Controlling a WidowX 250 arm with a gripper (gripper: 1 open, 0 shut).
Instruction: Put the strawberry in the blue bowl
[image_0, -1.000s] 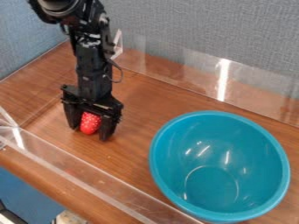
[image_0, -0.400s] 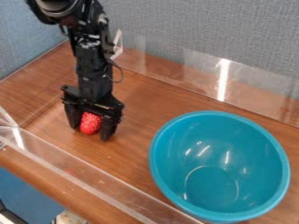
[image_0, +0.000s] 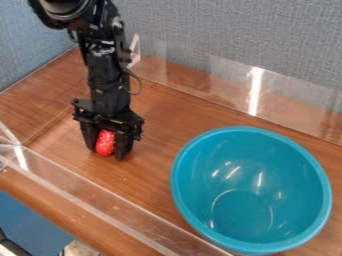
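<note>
A small red strawberry (image_0: 106, 141) rests on the wooden table at the left. My gripper (image_0: 107, 144) points straight down over it, its two black fingers pressed against the berry's sides, shut on the strawberry. The berry sits low, at or just above the tabletop; I cannot tell if it is lifted. The large teal-blue bowl (image_0: 251, 186) stands to the right near the front edge, with nothing inside it, well apart from the gripper.
The black arm (image_0: 102, 60) rises from the gripper toward the upper left. Clear plastic walls (image_0: 254, 85) run along the back and the front edge of the wooden table (image_0: 160, 120). A blue-grey wall stands behind.
The fingers, already close around the strawberry earlier, have drawn in against its sides. The arm has stayed in place and the bowl has not moved.
</note>
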